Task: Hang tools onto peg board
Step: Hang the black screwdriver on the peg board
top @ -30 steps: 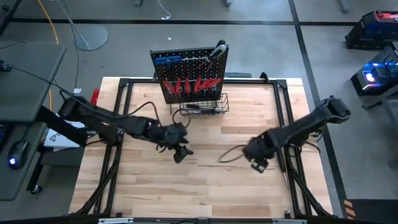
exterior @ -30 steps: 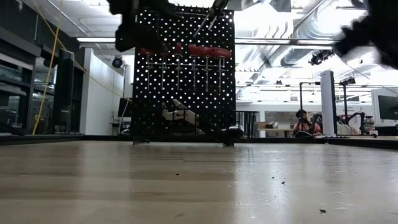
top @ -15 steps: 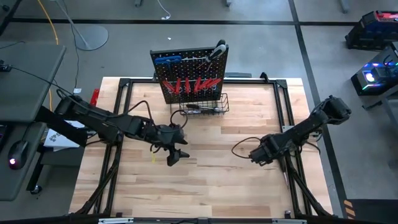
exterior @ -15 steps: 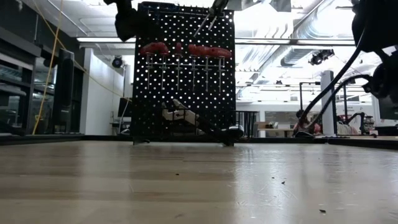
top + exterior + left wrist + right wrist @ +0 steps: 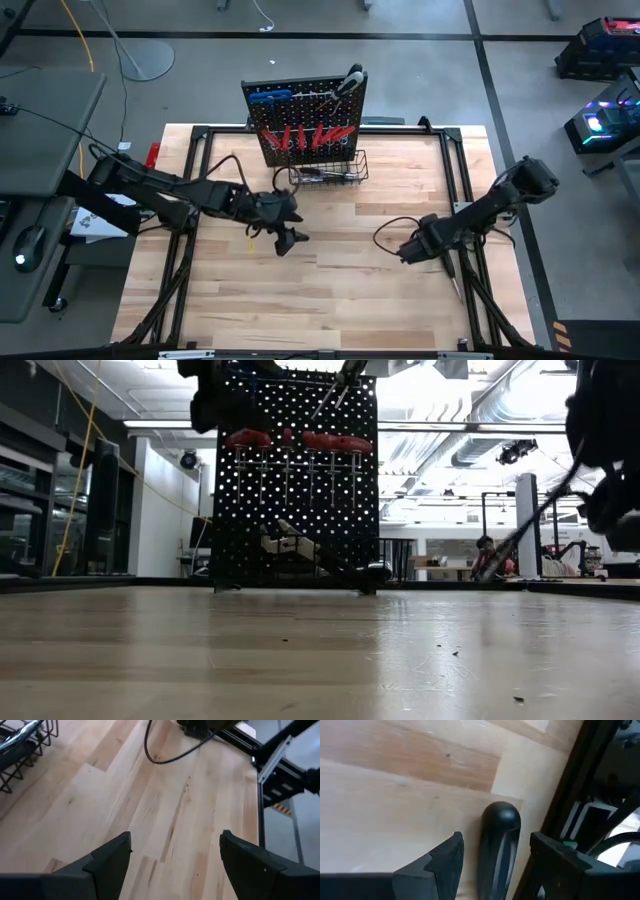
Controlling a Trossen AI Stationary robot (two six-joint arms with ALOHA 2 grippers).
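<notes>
- The black-handled screwdriver (image 5: 499,845) lies flat on the light wooden table (image 5: 330,300), close to the right-hand frame rail.
- The right gripper (image 5: 495,852) hovers directly over it, fingers spread and empty, straddling the rounded handle end.
- In the right wrist view, the handle's long axis runs between the two fingers.
- The left gripper (image 5: 175,857) hangs spread and empty near table centre, well apart from the screwdriver.
- The upright black perforated peg board (image 5: 305,120) stands at the far edge, already carrying red-handled screwdrivers (image 5: 300,137).
</notes>
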